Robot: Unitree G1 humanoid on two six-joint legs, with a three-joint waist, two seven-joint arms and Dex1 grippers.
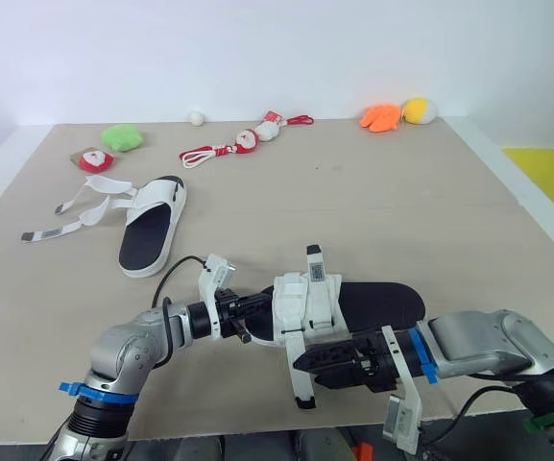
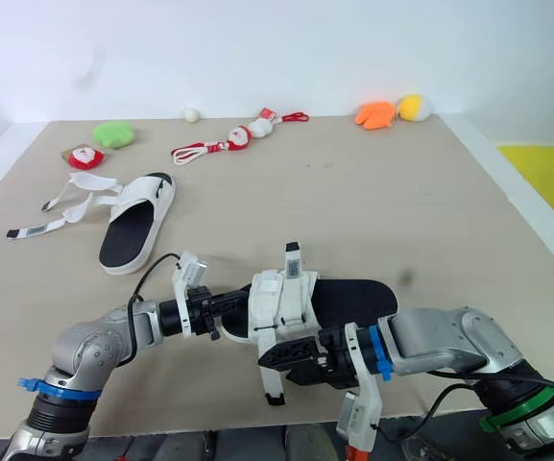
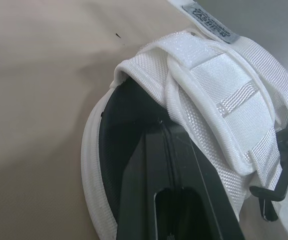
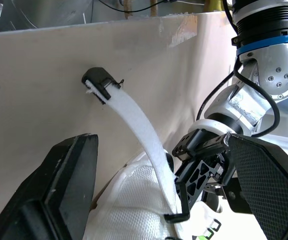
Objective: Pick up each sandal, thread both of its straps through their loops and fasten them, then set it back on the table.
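Left eye view: sandal (image 1: 382,303) lengthwise left-right, toe toward left tool (image 1: 255,318), its grip unclear; right tool (image 1: 317,364) released.

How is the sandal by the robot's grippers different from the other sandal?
The near sandal has its straps folded over its top; the far sandal has loose straps spread flat on the table. The near sandal sits between the left gripper and the right gripper; the far sandal lies alone. The near sandal lies sideways; the far sandal points away. Both are white with black insides.
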